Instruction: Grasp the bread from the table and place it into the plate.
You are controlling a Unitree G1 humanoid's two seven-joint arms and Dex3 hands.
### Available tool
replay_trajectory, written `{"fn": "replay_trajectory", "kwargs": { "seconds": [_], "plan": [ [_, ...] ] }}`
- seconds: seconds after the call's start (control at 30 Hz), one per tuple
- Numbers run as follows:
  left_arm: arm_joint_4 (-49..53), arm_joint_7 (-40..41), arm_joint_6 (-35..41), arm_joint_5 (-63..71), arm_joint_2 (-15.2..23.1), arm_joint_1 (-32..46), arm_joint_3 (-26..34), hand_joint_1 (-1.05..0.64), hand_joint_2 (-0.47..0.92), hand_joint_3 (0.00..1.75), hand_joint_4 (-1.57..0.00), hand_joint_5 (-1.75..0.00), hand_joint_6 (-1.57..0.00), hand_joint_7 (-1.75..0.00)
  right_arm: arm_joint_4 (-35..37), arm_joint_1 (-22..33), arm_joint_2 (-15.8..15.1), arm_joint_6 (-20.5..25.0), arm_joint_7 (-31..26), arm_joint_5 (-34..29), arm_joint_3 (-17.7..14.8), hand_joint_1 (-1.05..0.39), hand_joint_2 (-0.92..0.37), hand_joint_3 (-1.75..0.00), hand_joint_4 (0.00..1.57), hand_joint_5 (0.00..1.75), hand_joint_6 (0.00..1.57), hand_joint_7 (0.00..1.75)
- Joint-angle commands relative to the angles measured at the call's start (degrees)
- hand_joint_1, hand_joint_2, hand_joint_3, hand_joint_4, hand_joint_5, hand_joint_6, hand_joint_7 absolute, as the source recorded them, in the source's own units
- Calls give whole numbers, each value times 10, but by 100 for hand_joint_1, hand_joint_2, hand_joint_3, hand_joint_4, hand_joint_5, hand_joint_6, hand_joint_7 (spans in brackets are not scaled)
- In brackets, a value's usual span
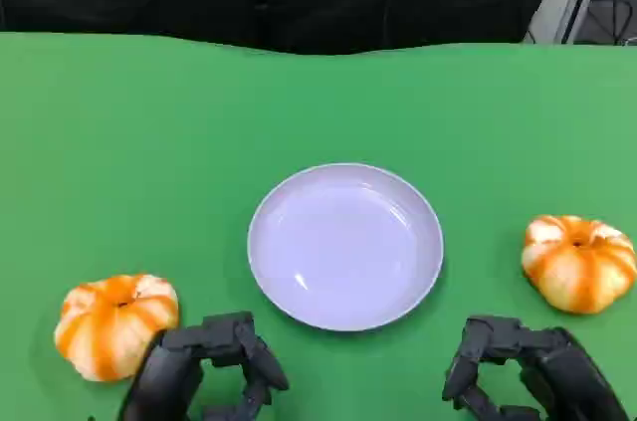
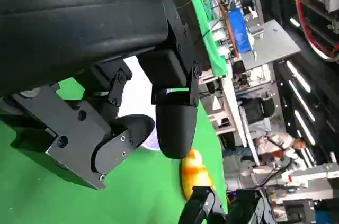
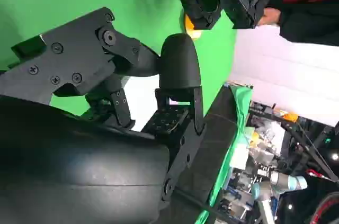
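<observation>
Two orange-and-white pumpkin-shaped breads lie on the green table (image 1: 119, 142): the left bread (image 1: 115, 323) at lower left just beside the left hand (image 1: 204, 371), the right bread (image 1: 579, 261) at right above the right hand (image 1: 523, 371). The white plate (image 1: 344, 245) sits bare at centre between them. Both hands hold nothing, fingers seemingly shut, though the lower edge crops them.

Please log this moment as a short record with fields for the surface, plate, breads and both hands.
surface: green table
plate: round pale lavender plate, centre of the table, nothing in it
bread 1: orange-and-white pumpkin-shaped bread, left of the plate, next to the left hand
bread 2: matching pumpkin-shaped bread, right of the plate
left hand: near edge, holding nothing
right hand: near edge, holding nothing
task status: no bread grasped yet
</observation>
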Motion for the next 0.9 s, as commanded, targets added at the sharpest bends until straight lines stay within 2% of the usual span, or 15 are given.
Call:
{"fn": "replay_trajectory", "kwargs": {
  "seconds": [0.03, 0.43, 0.5, 0.57, 0.6, 0.67, 0.77, 0.9],
  "plan": [
    [0, -7, 6, -11, 3, -3, -3, -2, 51, 113, -93, -144, -99, -111, -4, 3, -9, -3, -1, 8, -7, -24, -62, -90, 80, 156, 79, 133],
    [1, 2, 1, -5, 3, -2, -1, -3, 51, 113, -93, -141, -99, -108, -8, 5, -7, 1, -2, 7, -5, -26, -63, -90, 81, 156, 80, 132],
    [-1, 18, 0, 7, 1, -1, 4, -6, 59, 96, -93, -125, -99, -97, -10, 6, -7, 4, -1, 8, -5, -25, -63, -91, 81, 156, 79, 132],
    [-4, 21, 6, 5, -1, 1, 6, -9, 72, 65, -91, -93, -104, -56, -10, 5, -8, 3, -1, 7, -5, -25, -63, -90, 80, 156, 79, 132],
    [-7, 19, 11, -1, -3, 2, 6, -11, 76, 56, -93, -72, -106, -36, -11, 5, -9, 3, -2, 5, -5, -25, -63, -90, 80, 156, 79, 132],
    [-13, 14, 20, -10, -2, 4, 5, -16, 80, 40, -95, -33, -101, -8, -9, 2, -8, 0, -4, 1, -6, -25, -63, -90, 80, 156, 79, 132],
    [-27, -4, 37, -36, 0, 9, 4, -19, 81, 31, -89, -9, -87, -1, -6, 1, -6, 0, -3, 4, -5, -25, -62, -90, 81, 157, 79, 132],
    [-43, -34, 48, -66, 8, 11, 2, -30, 90, 10, -77, -1, -73, 0, -5, 1, -6, -2, -6, 0, -6, -25, -62, -90, 81, 157, 79, 132]
  ]
}}
